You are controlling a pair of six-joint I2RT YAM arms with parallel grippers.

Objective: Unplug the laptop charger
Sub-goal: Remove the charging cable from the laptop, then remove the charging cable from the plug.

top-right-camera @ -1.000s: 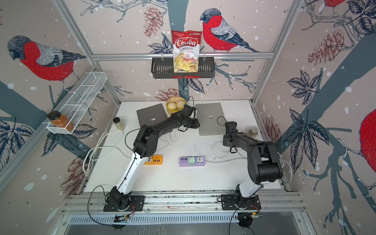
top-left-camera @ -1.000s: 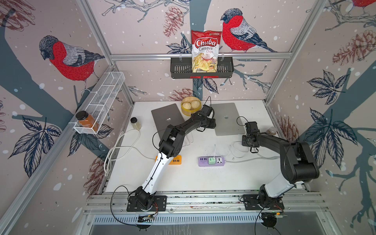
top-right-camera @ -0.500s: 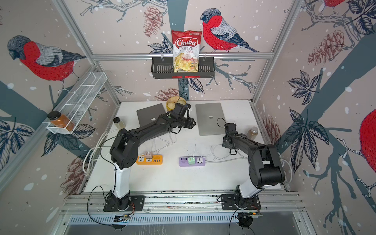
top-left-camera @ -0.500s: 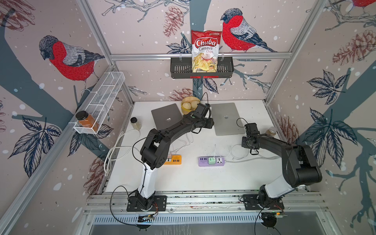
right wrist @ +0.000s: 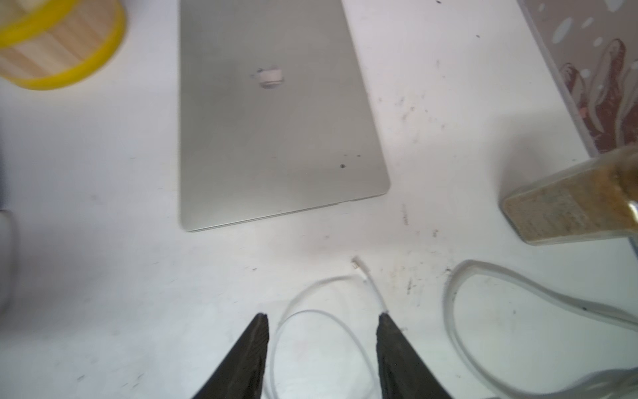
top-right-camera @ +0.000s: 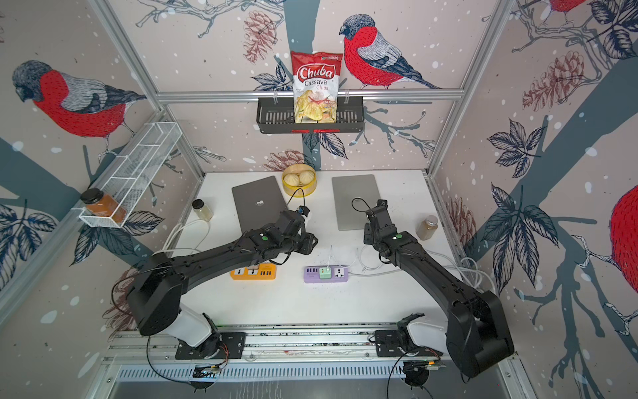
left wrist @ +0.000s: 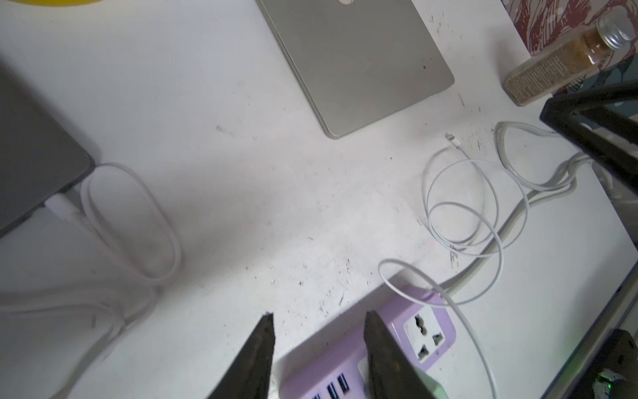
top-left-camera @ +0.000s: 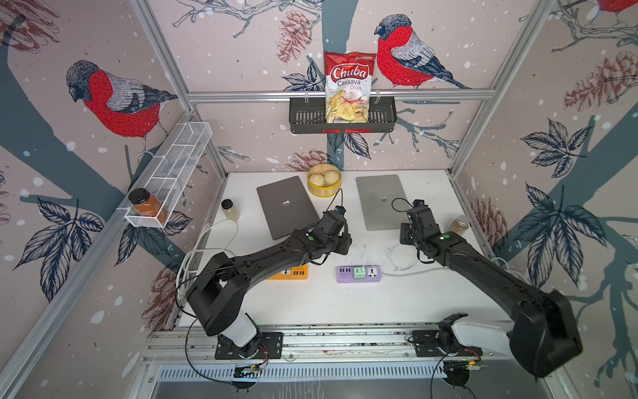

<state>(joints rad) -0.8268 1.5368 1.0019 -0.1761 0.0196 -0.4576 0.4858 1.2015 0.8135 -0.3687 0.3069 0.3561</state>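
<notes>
Charger cable point(right wrist: 373, 293) lies loose on the white table point(top-left-camera: 345, 304), its connector point(right wrist: 355, 266) free and pointing toward the near edge of the silver laptop point(right wrist: 276, 121), close to it but not touching, so that laptop is unplugged. R arm's right gripper point(right wrist: 322, 316) hangs well above the cable's coils w/ its fingers spread apart and nothing clamped between them. The cable passes under one fingertip point(right wrist: 385, 319), but that tip is too high to brush it. L arm's left gripper point(left wrist: 320, 313) hovers above the purple power strip point(left wrist: 335, 355), fingers also parted, nothing between them. A green adapter point(top-left-camera: 359, 273) sits plugged in the strip, and the thin cable rises from it in both top views. The dark laptop point(top-left-camera: 286, 207) lies closed at the table's left rear w/ a white plug point(left wrist: 60, 205) seated in its edge and a looped lead beside it. An orange power strip point(top-right-camera: 253, 271) lies partly under the left arm. A yellow steamer basket point(top-left-camera: 324, 179) stands between the two laptops at the back, and a jar point(right wrist: 569, 203) of brownish stuff stands near the right wall, beside a thicker grey cord point(right wrist: 483, 276).
</notes>
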